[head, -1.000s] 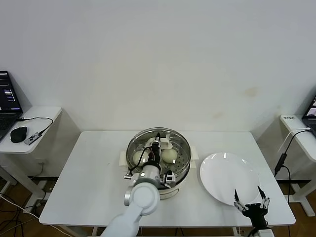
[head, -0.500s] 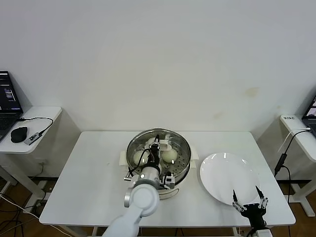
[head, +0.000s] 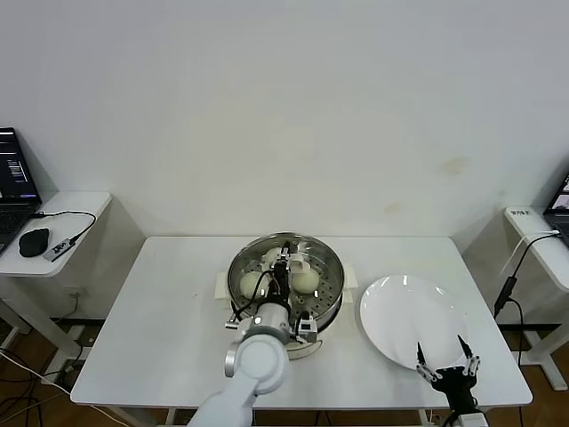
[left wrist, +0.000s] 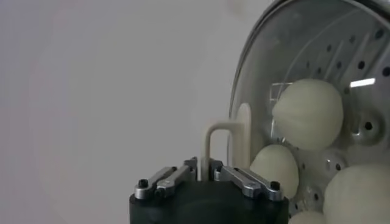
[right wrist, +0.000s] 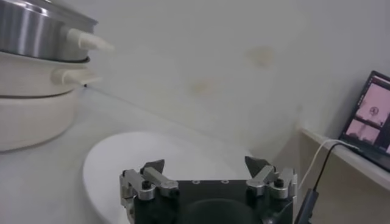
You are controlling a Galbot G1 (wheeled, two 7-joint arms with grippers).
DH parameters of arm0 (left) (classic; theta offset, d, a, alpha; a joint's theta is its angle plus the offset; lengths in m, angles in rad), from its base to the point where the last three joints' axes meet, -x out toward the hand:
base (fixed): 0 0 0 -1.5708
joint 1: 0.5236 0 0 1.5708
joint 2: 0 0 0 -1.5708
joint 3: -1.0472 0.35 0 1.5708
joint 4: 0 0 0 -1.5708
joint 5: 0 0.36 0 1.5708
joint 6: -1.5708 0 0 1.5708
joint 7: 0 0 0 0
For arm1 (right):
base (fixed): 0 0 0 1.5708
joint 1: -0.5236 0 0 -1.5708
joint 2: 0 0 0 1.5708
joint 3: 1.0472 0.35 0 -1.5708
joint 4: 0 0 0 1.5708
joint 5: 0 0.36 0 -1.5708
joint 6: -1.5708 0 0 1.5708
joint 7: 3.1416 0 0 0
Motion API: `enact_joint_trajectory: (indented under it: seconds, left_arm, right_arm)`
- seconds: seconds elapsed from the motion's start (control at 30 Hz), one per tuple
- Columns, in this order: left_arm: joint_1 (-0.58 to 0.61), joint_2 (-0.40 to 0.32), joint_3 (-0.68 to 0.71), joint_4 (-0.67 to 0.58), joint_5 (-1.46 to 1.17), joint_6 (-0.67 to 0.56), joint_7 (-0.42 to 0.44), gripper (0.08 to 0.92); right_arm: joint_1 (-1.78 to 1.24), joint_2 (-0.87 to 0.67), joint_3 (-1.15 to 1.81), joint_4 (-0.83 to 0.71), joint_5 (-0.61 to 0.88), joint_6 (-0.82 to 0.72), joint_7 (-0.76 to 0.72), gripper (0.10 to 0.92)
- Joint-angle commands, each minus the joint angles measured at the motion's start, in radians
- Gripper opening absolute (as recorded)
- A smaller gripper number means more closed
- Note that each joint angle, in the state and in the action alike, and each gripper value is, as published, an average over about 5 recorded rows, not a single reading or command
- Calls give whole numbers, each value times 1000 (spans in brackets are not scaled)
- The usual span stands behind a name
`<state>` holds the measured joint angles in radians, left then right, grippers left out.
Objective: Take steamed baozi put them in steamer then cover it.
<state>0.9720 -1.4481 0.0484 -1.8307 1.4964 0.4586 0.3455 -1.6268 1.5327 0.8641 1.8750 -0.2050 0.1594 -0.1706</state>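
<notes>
The steamer (head: 327, 298) stands mid-table on its cream base. A clear glass lid (left wrist: 304, 49) lies over it. Several pale baozi (head: 305, 280) show through the glass, and they also show in the left wrist view (left wrist: 308, 112). My left gripper (head: 286, 263) is over the steamer's middle, letting go of the lid's cream loop handle (left wrist: 220, 129). My right gripper (head: 444, 366) is open and empty at the near edge of the white plate (head: 404, 311).
The steamer's cream side handles (right wrist: 85, 41) stick out to the left and right. A side table with a laptop and mouse (head: 34, 240) stands far left. Another side table with a cable (head: 533, 236) stands far right.
My left arm has sunk slightly and is letting go of the lid handle. My right gripper has moved a little to the left.
</notes>
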Motion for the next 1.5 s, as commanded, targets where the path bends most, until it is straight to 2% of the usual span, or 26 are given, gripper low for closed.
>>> enact_joint_trajectory:
  seconds: [0.03, 0.3, 0.5, 0.6, 0.7, 0.77, 0.83, 1.0, 1.13, 1.33, 1.5]
  left_arm:
    - [37, 19, 0, -92, -18, -1, -5, 373]
    - [191, 81, -23, -274, -66, -24, -46, 589]
    - [402, 195, -137, -476, -315, -64, -130, 758]
    - [543, 267, -237, -553, -571, -100, -223, 812]
    - [658, 306, -376, -577, -941, -211, -372, 822]
    - [715, 290, -478, -549, -1213, -345, -465, 822]
    - [760, 241, -564, -514, -1452, -464, -533, 823]
    - [851, 180, -627, -471, -1759, -521, -604, 823]
    - [885, 150, -618, -412, -1791, -574, -612, 823]
    - [892, 119, -640, -277, -1737, -699, -575, 823]
    - [909, 97, -655, -221, -1726, -701, -524, 823]
  right_arm:
    - [0, 1, -3, -1, -2, 0, 0, 823]
    - [-2, 1, 0, 0, -1, 0, 0, 823]
    - [-4, -2, 3, -4, 4, 1, -1, 823]
    - [-4, -6, 4, -8, 11, 3, -2, 823]
    - [-7, -14, 3, -10, 27, 7, -3, 823]
    - [-13, -23, -1, -12, 41, 12, -3, 823]
    - [-24, -45, -12, -15, 59, 21, 0, 823]
    - [-81, -159, -57, -10, 129, 46, 13, 823]
    - [-120, -223, -86, 22, 207, 41, 13, 823]
    - [-157, -259, -158, 68, 394, 3, -34, 823]
    - [-152, -246, -189, 79, 387, -5, -31, 823]
